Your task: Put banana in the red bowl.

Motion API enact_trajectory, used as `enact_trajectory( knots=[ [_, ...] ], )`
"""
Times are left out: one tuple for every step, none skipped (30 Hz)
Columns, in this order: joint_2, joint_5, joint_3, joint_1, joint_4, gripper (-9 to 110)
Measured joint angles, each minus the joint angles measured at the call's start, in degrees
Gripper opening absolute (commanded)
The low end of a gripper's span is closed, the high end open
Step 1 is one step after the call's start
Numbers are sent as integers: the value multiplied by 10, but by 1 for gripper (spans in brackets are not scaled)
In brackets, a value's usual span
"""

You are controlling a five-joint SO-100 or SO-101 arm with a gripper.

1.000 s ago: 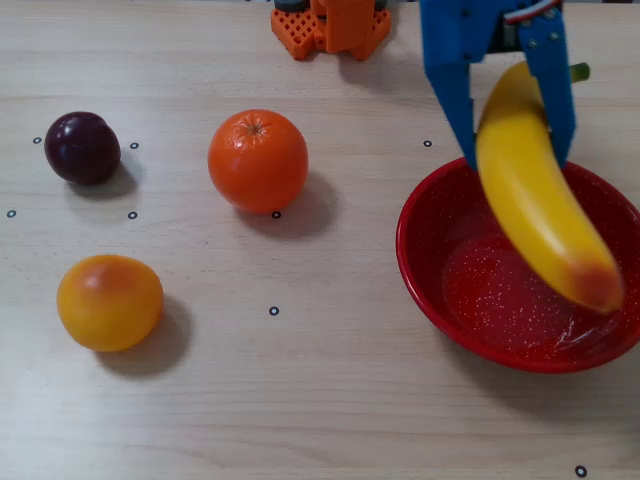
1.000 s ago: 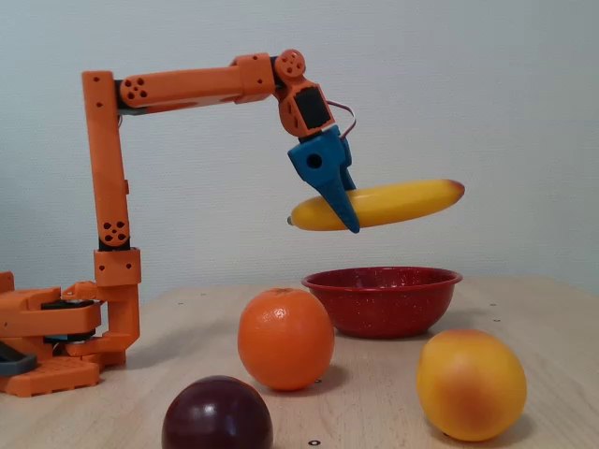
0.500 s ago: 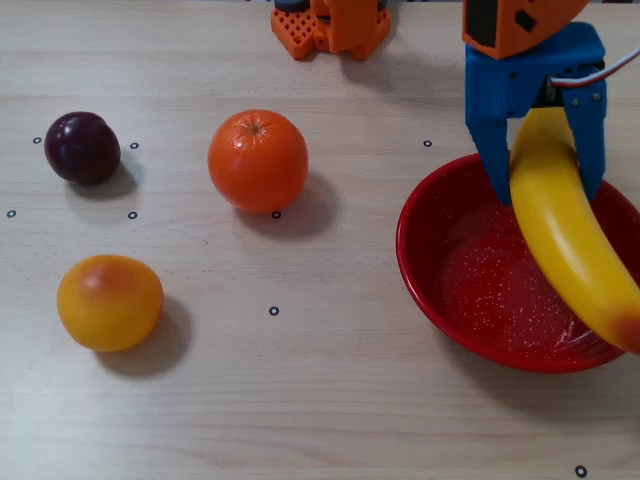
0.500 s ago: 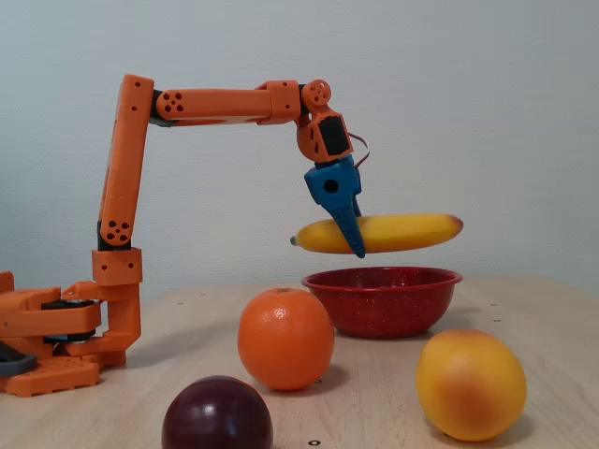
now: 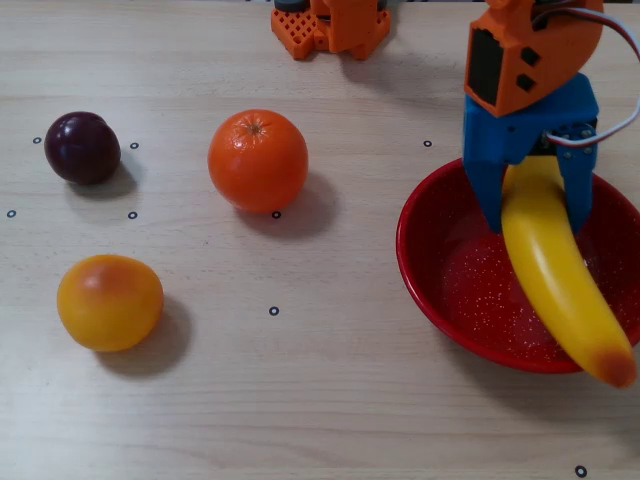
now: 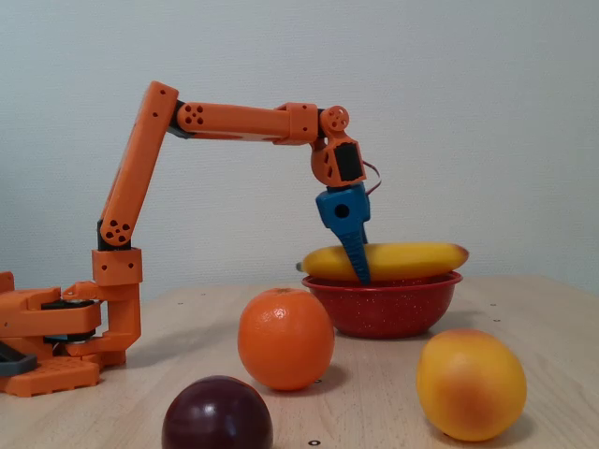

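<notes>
The long yellow banana (image 5: 560,275) lies between the blue fingers of my gripper (image 5: 537,222), which is shut on its stem half. It hangs over the red speckled bowl (image 5: 440,280) at the right of the overhead view, with its orange-red end reaching past the bowl's near rim. In the fixed view the banana (image 6: 402,260) sits level, right at the rim of the bowl (image 6: 384,311), and the gripper (image 6: 362,273) points down in front of it. I cannot tell whether the banana touches the rim.
An orange (image 5: 258,160) sits mid-table, a dark purple plum (image 5: 82,147) at the far left, and a round yellow-orange fruit (image 5: 110,302) at the near left. The arm's orange base (image 5: 330,25) is at the top edge. Bare wood lies between the fruits and the bowl.
</notes>
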Motion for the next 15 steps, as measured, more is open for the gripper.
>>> enact_trajectory(
  knots=[
    [-5,-1,-3,0,-4,0],
    [-6,-1,-4,0,-8,0],
    [-6,-1,-4,0,-8,0],
    [-6,-1,-4,0,-8,0],
    [-11,-9,-4,0,-8,0],
    [-13,-18,-8,1,-8,3],
    [-14,-25,-11,1,-8,9],
    [-14,-35,-11,1,-8,14],
    [-14,-49,-11,4,-7,16],
    [-14,-59,-11,7,-7,18],
    [-14,-68,-11,11,-3,20],
    [-14,-75,-11,15,4,21],
    [-14,-76,-11,18,11,21],
    [-14,-88,-11,24,22,21],
    [-14,-96,-11,27,29,21]
  ],
)
